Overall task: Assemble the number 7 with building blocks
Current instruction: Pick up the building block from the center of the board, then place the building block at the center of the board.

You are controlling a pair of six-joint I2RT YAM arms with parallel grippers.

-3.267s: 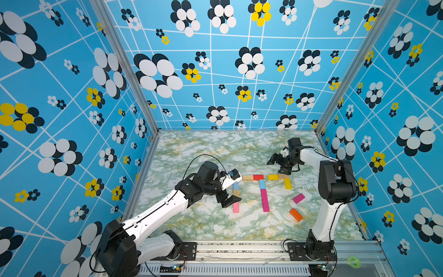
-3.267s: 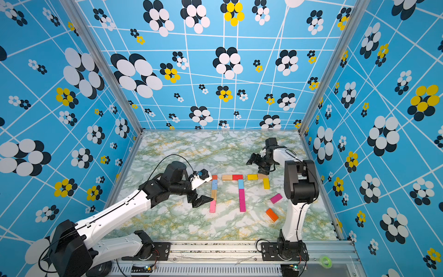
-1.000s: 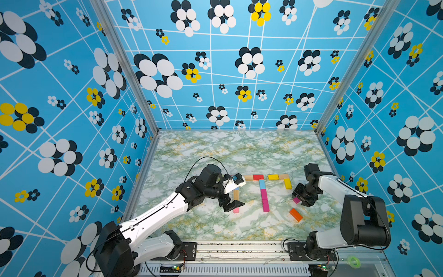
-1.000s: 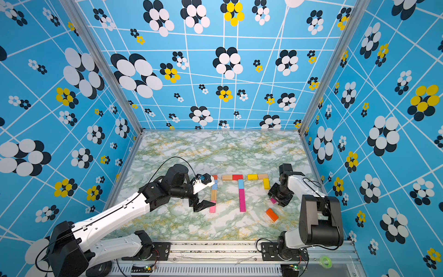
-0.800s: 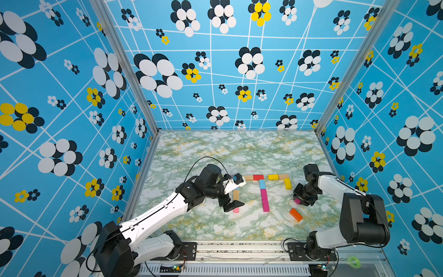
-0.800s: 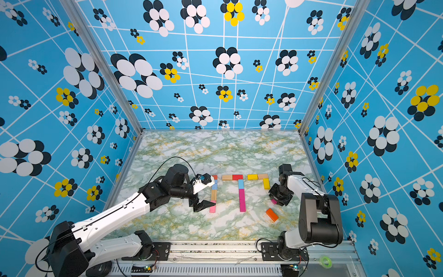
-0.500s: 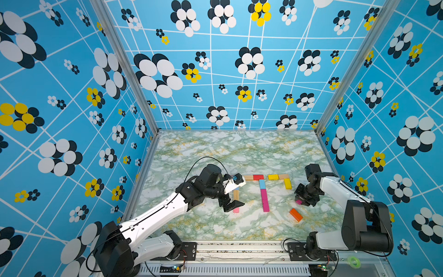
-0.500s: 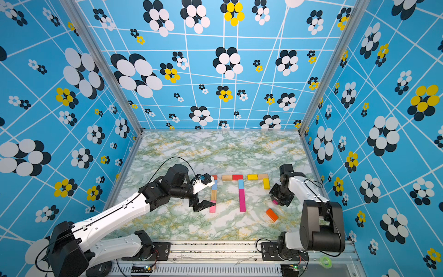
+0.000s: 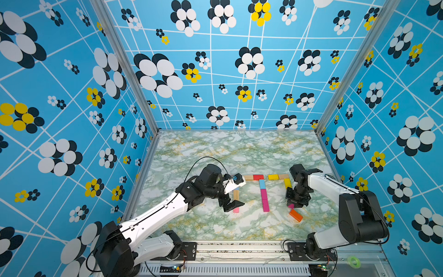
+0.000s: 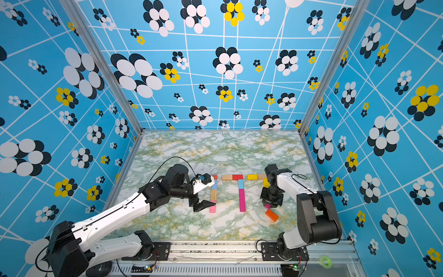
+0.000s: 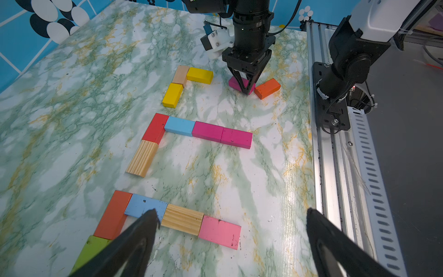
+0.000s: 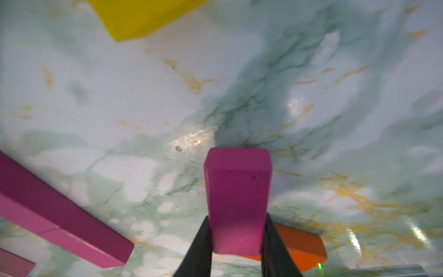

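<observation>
My right gripper is shut on one end of a magenta block, low over the marble table beside a loose orange block. Just beyond it lies a corner of yellow, wood and yellow blocks. In the middle lies a number 7 of wood, red, light blue and two magenta blocks. My left gripper hangs open over another 7 of green, orange, light blue, wood and pink, holding nothing.
The metal rail with both arm bases runs along the table's near edge, close to the orange block. Blue flowered walls close off the left, right and far sides. Bare marble lies beyond the blocks.
The right gripper came from the yellow blocks to the magenta block and has shut on it within the last second. The left arm has hardly moved.
</observation>
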